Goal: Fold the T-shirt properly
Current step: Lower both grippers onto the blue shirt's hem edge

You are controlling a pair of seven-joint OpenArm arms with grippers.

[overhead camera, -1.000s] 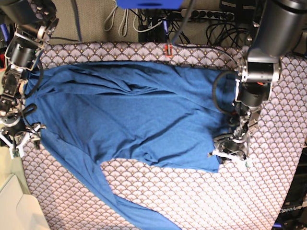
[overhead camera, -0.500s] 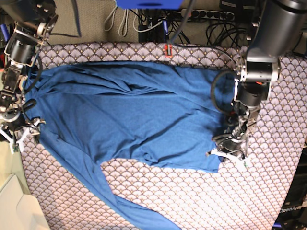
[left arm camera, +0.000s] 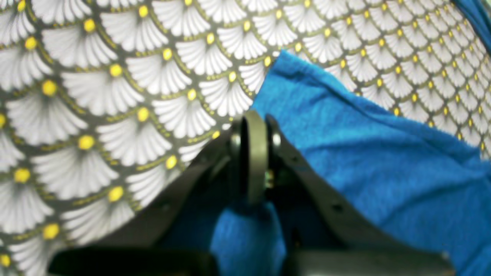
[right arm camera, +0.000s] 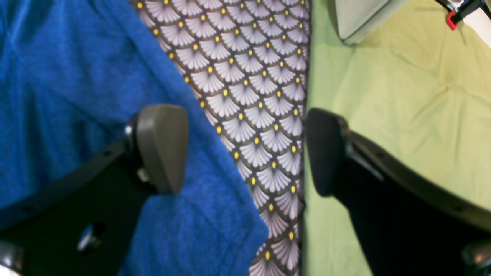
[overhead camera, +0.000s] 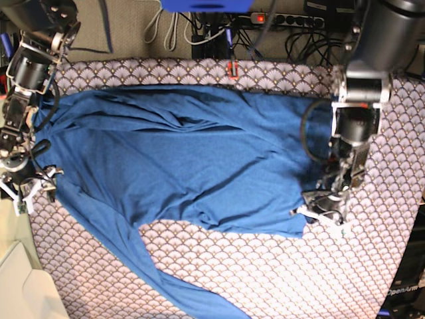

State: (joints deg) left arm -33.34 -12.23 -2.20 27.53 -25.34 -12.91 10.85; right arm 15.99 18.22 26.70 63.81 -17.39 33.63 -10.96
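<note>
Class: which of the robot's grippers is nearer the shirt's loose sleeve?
Right. The right gripper, open, sits beside where the sleeve starts; the left gripper pinches the T-shirt across the table.

Soft matt royal-blue knit T-shirt (overhead camera: 192, 156) on smooth fan-patterned printed tablecloth (overhead camera: 279, 266), beside wrinkled matt pale-green cloth (right arm camera: 402, 115)

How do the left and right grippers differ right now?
The left gripper is shut, its pads pressed together on a bunch of the T-shirt; the right gripper is wide open and holds nothing.
The left gripper sits at a corner of the shirt's edge; the right hangs over the shirt's other side, one finger above blue fabric, the other over the green surface.
Only the left is low over the patterned cloth.
</note>
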